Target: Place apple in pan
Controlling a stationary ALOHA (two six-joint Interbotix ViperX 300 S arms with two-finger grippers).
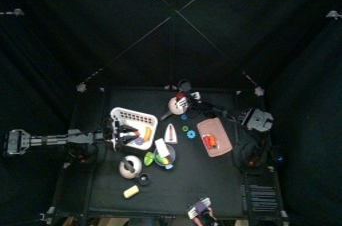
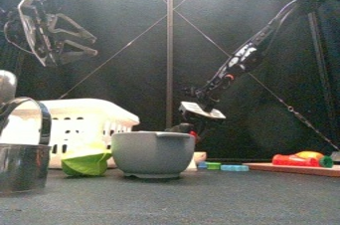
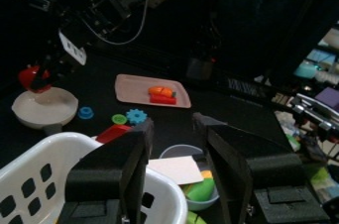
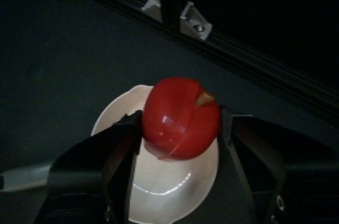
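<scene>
From above, the right gripper (image 1: 178, 102) hangs over the white pan (image 1: 175, 104) at the table's back. In front, the left gripper (image 2: 74, 38) hovers high, jaws parted. The right wrist shows the apple (image 4: 181, 119) clamped between its jaws (just above the pan).

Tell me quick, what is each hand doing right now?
Left hand: open, holding nothing, raised above the white basket.
Right hand: closed on the red apple, above a white bowl.
</scene>
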